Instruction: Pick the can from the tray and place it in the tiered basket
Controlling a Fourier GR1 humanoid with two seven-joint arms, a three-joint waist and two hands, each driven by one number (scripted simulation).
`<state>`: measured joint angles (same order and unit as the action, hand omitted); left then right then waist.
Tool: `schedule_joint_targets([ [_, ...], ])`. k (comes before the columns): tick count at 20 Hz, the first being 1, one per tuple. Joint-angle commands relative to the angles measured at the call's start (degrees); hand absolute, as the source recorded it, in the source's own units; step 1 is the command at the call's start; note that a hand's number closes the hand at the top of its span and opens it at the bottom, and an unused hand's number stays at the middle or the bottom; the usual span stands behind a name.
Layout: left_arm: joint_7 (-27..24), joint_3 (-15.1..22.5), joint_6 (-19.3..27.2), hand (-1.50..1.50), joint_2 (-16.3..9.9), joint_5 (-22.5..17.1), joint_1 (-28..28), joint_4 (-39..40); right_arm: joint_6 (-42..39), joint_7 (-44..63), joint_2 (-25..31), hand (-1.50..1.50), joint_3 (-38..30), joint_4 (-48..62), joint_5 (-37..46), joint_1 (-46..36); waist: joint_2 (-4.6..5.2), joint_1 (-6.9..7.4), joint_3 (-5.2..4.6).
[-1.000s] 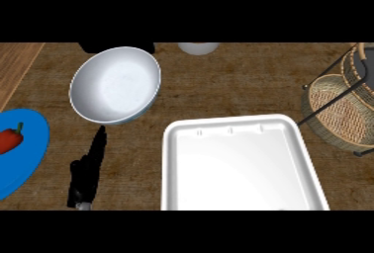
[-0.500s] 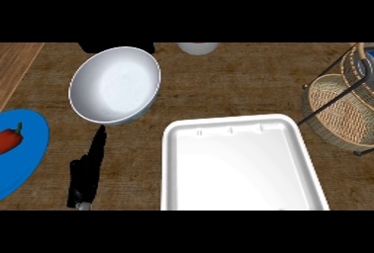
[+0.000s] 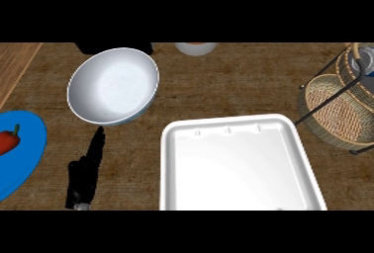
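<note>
The white rectangular plastic tray [image 3: 237, 165] sits at about five o'clock on the brown wooden counter [image 3: 219, 84] and shows nothing inside it. The can seems to be the pale grey cylinder [image 3: 363, 63] resting in the upper tier of the woven wicker tiered basket [image 3: 337, 111] at three o'clock, though it is cut by the right edge and I cannot be certain. Only the left hand shows in the head view, at eight o'clock, its fingers together and clamped on nothing. The likely risk, as I judge it, is that an arm passing near the basket's thin black wire frame snags it and tips the stand. At ten o'clock lies a white shallow oval bowl [image 3: 113, 85]; at nine o'clock a blue round plate [image 3: 22, 148] holding a red pepper [image 3: 7, 141], both cropped by the left edge. A white round object [image 3: 196, 47] at twelve o'clock is cut off and hard to identify.
</note>
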<state>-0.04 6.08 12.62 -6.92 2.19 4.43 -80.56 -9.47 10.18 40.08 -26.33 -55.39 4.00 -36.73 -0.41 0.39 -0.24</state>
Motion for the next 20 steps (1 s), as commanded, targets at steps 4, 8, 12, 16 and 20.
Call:
schedule_joint_targets([
  [4, 1.6, 0.0, -0.1, 0.00, 0.1, 0.2, 0.1, 0.4, 8.5, 0.9, 6.3, -1.50, -10.3, 1.0, -3.2, -1.4, 0.38, -0.62, 0.25],
  [8, 0.7, -1.2, -0.3, 0.00, 0.2, -1.0, 1.7, 0.0, 7.3, 2.4, 14.5, -1.50, -15.9, 3.7, -3.9, 4.0, 0.24, -1.53, 0.25],
  [12, 1.1, -0.6, -0.6, 0.00, 0.0, -0.7, 2.6, -2.1, 3.0, -3.1, 19.5, -1.50, -23.6, 11.3, -8.1, 9.9, 0.36, -1.16, 0.35],
  [16, 1.5, -0.2, 0.6, 0.00, 0.9, 0.2, 2.9, -1.7, -6.5, -6.0, 27.1, -1.50, -31.1, 19.7, -12.5, 16.8, 0.34, -1.99, 0.45],
  [20, 0.3, -2.8, -1.7, 0.00, -1.5, -1.7, 2.7, -0.6, -14.2, -12.1, 31.7, -1.50, -35.7, 28.9, -13.7, 23.9, 0.42, -2.31, 0.57],
])
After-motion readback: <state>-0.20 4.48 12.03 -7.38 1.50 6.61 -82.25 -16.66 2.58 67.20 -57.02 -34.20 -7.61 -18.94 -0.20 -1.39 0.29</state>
